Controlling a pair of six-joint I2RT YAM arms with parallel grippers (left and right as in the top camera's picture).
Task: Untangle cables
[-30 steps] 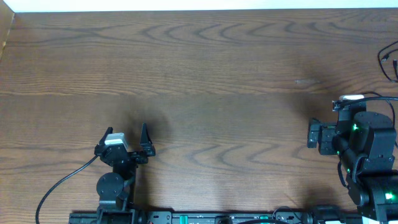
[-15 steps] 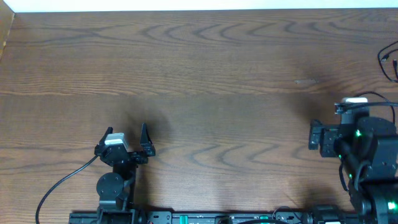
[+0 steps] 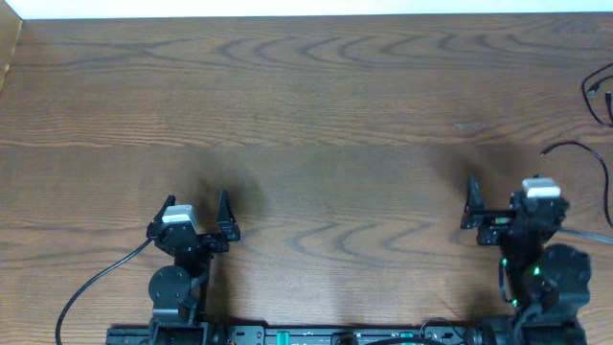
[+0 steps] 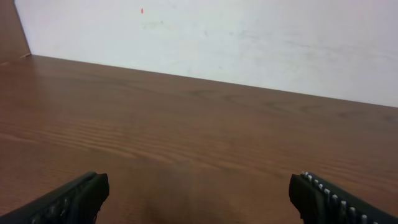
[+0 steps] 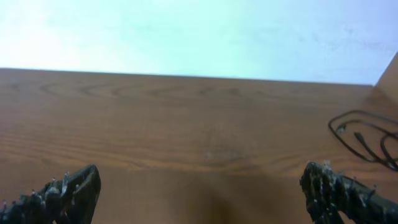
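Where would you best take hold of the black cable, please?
The cable lies flat, so come from above with the right gripper, likely at its loop's left bend, which has bare table around it.

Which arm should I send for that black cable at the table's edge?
Right. The black cable lies at the far right edge of the table, just beyond the right gripper, and shows in the right wrist view. The left gripper sits far across the table. Both are open and empty.
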